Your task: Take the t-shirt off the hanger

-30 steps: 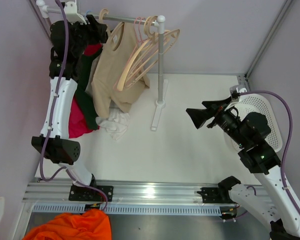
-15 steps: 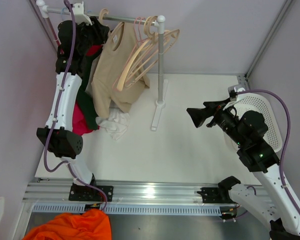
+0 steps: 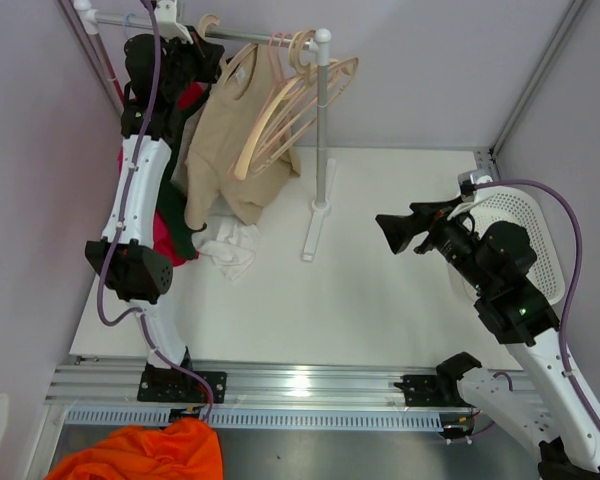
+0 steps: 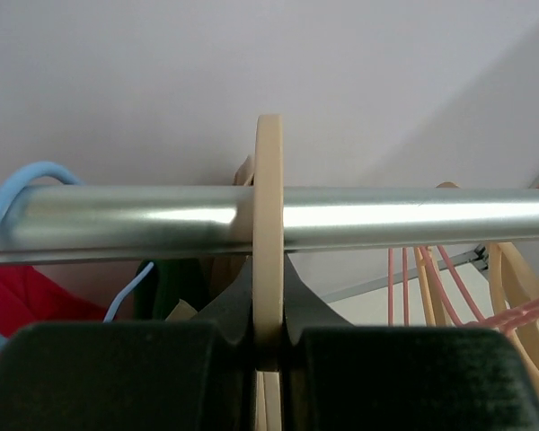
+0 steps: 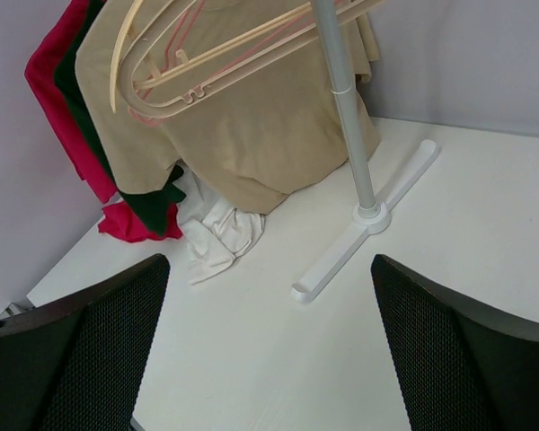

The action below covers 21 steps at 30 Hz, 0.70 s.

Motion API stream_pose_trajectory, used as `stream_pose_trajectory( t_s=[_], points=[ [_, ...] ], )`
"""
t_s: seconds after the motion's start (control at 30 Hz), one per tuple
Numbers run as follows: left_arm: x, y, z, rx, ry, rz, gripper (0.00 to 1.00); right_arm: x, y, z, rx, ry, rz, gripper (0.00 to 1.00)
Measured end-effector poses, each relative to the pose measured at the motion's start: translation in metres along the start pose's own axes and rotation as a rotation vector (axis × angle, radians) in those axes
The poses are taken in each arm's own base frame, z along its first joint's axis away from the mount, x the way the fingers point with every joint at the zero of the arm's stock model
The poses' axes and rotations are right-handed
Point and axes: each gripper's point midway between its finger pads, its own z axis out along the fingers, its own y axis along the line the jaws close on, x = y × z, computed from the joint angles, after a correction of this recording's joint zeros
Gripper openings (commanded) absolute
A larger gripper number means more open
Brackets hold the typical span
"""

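Observation:
A beige t-shirt (image 3: pixel 225 150) (image 5: pixel 251 135) hangs on a beige hanger whose hook (image 4: pixel 268 180) loops over the metal rail (image 4: pixel 386 211) (image 3: pixel 250 36). My left gripper (image 4: pixel 269 305) (image 3: pixel 195 55) is up at the rail, shut on that hook just below the bar. My right gripper (image 3: pixel 385 232) (image 5: pixel 268 260) hovers open over the table at the right, with nothing between its fingers, facing the rack from a distance.
Several empty hangers (image 3: pixel 290 100) (image 5: pixel 189 63) crowd the rail's right end. Red and green shirts (image 3: pixel 165 230) hang left of the beige one. A white cloth (image 3: pixel 230 245) lies below. The rack's post and foot (image 3: pixel 315 225), a white basket (image 3: pixel 525 235) and orange cloth (image 3: pixel 145 455) are nearby.
My left gripper has shifted slightly right along the rail and closed onto the beige hanger's hook. The right arm has stayed still.

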Motion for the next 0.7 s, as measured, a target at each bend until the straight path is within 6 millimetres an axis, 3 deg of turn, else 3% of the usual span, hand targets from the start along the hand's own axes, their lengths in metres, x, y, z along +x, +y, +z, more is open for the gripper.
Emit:
stream_pose_trajectory(
  t_s=[0.3, 0.5, 0.7],
  points=[
    [-0.004, -0.007, -0.001, 0.028, 0.006, -0.002, 0.01, 0.002, -0.003, 0.004, 0.009, 0.008, 0.002, 0.99],
    [-0.019, -0.011, -0.008, 0.031, -0.018, 0.006, 0.01, 0.007, -0.004, 0.008, 0.006, 0.024, 0.005, 0.99],
    [-0.041, -0.022, -0.028, 0.034, -0.037, 0.012, 0.01, 0.014, -0.005, 0.010, 0.002, 0.039, 0.012, 1.00]
  ],
)
